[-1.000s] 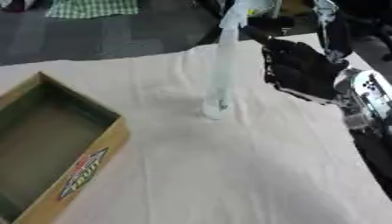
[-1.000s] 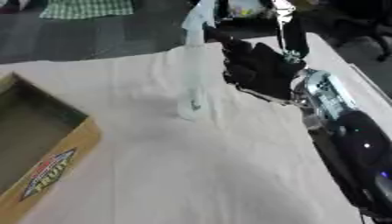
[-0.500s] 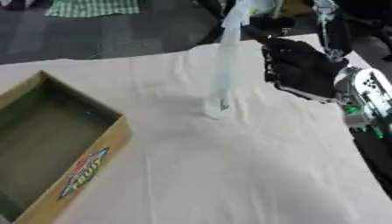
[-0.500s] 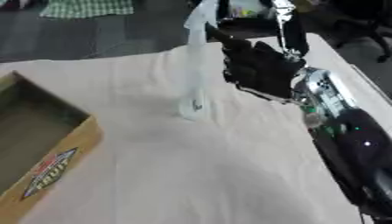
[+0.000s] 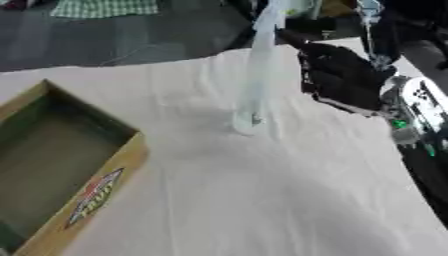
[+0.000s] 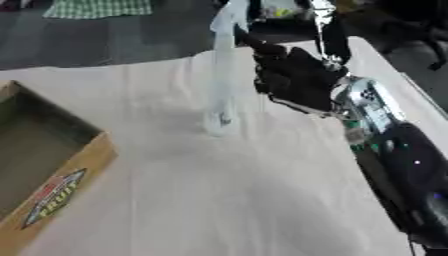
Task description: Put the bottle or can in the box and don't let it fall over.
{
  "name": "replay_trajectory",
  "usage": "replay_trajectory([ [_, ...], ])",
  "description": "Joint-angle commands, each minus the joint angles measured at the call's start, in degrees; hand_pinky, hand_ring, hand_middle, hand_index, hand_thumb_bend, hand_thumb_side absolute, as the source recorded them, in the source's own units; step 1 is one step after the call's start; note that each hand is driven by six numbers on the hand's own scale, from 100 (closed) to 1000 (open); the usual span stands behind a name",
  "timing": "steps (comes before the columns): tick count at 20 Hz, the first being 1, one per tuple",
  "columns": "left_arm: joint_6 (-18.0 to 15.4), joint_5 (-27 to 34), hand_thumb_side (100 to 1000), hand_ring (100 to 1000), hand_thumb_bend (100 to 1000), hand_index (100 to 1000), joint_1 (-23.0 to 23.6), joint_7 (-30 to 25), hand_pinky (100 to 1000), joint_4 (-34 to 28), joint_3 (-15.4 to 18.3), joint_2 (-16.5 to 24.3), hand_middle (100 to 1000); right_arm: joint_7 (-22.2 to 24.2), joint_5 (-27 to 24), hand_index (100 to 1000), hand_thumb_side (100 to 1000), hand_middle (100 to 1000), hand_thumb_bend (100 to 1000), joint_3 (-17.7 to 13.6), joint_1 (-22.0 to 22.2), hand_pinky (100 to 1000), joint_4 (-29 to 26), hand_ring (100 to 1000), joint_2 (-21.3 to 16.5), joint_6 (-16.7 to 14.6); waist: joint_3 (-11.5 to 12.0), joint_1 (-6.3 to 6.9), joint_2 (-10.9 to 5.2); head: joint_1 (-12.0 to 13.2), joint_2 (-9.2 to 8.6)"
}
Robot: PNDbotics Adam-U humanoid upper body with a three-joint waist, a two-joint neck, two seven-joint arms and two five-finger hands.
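1. Right hand (image 6: pixel 297 80): black, entering from the upper right on a black and silver arm (image 6: pixel 385 135). Its fingers (image 6: pixel 262 50) are mostly closed, not curled round anything; one reaches up and left toward the upper part of the bottle.

2. Bottle (image 5: pixel 255 75): a tall, slim, clear item, pale and blurred, standing on its base on the cloth. It leans slightly, with its top toward the upper right. It stands just to the left of the right hand's fingers. The uppermost finger lies very near the bottle's upper section; whether it touches cannot be determined. The palm is beside the bottle's mid-height, with a visible gap of cloth between them. The bottle's base (image 5: pixel 245 122) sits well clear of the hand, lower and to the left.

3. Table cloth (image 5: pixel 262 190): white, wrinkled, covering the work surface. The bottle stands roughly at its centre, toward the far side.

4. Box (image 5: pixel 61 165): open-topped cardboard, at the left edge, set askew. Printed logo on its near outer wall. Its interior shows nothing inside. It is well apart from the bottle, to the lower left.

5. Left hand: shows in neither view.

6. Beyond the table: dark floor and a green checked cloth (image 5: pixel 101 7) at the top edge.
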Motion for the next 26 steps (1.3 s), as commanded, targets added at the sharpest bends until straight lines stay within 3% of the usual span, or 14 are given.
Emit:
replay_trajectory([
  [1, -0.1, -0.1, 866, 712, 247, 865, -0.6, 0.0, 1000, -1.2, 0.3, 1.0, 714, 0.3, -0.1, 1000, 1000, 248, 393, -0.8, -1.0, 100, 0.2, 126, -2.4, -0.1, 0.1, 0.04, -0.69, -0.3, -0.92],
  [26, -0.4, -0.2, 869, 710, 242, 865, -1.4, -0.2, 1000, -1.2, 0.1, 1.0, 713, 1.6, -1.0, 1000, 1000, 243, 392, -1.5, -3.0, 100, 3.6, 120, -4.5, -0.2, 1.0, 0.56, 1.12, -1.7, -2.95],
])
